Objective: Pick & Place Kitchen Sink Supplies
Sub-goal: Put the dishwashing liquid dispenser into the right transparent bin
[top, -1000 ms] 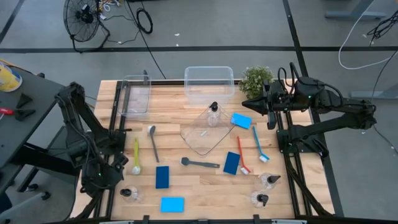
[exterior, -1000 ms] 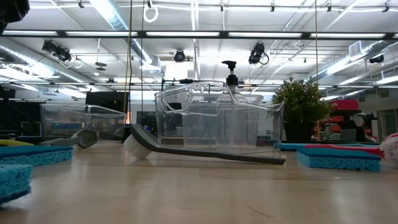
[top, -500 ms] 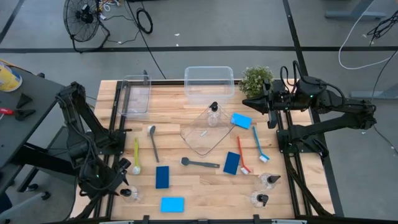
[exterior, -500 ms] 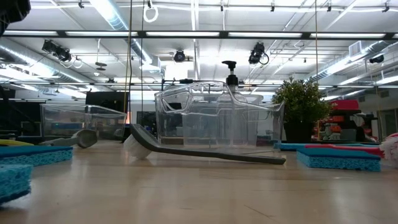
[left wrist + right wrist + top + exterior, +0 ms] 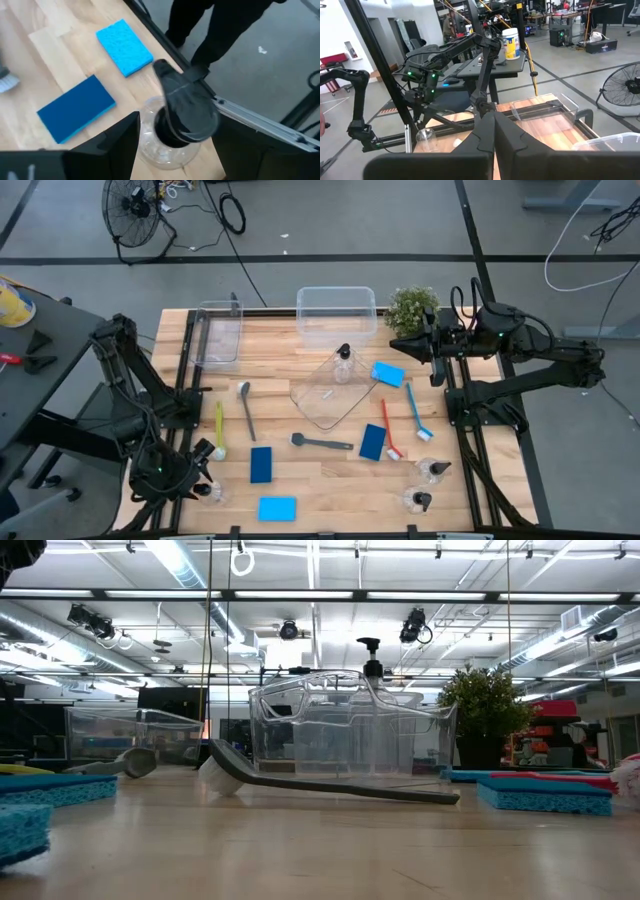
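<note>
A small clear bottle (image 5: 205, 491) with a black pump top (image 5: 185, 107) stands at the table's near-left corner. My left gripper (image 5: 197, 483) slants down over it, open. One dark finger (image 5: 117, 145) hangs near the bottle's pump top. My right gripper (image 5: 395, 343) hangs shut and level above the far right, next to the plant. Another bottle (image 5: 344, 363) stands in the clear tray (image 5: 320, 405). Two more bottles (image 5: 432, 470) (image 5: 417, 501) are at the near right. Sponges (image 5: 277, 508) (image 5: 261, 464) (image 5: 372, 442) (image 5: 387, 373) and brushes (image 5: 219, 430) (image 5: 246, 408) (image 5: 322, 443) (image 5: 389, 432) (image 5: 417, 413) lie flat on the wood.
Two clear bins (image 5: 218, 332) (image 5: 336, 313) stand along the far edge, with a small green plant (image 5: 411, 308) to their right. The table's metal frame rail (image 5: 250, 117) runs just beyond the near-left bottle. The light-blue (image 5: 124, 47) and dark-blue (image 5: 75, 107) sponges lie close by it.
My left gripper has moved toward the table's near edge, over to the near-left bottle, and has tipped as it went. Its fingers have stayed open. The bottle has kept its place. My right arm has kept still.
</note>
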You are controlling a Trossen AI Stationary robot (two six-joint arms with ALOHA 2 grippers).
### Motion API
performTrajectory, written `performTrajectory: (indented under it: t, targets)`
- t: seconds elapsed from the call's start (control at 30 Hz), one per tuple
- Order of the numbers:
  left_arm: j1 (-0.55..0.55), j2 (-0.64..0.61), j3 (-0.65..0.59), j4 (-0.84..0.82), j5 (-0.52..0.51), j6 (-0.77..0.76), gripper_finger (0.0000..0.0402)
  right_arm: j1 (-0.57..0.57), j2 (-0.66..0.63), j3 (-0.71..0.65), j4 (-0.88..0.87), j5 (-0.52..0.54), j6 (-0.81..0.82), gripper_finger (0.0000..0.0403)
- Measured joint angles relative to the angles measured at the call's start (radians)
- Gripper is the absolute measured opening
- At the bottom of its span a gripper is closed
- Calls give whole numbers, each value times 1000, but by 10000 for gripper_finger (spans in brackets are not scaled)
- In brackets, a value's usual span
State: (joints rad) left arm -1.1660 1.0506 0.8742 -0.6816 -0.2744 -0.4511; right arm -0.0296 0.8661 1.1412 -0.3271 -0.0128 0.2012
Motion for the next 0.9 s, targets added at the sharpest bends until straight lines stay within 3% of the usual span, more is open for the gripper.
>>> performTrajectory:
  t: [0.57, 0.9]
  targets:
    - [2, 64, 1, 39, 22, -9, 238, 0, 0, 0, 2, 4, 0, 6]
    - [2, 64, 1, 36, 34, -9, 152, 0, 0, 0, 2, 5, 0, 6]
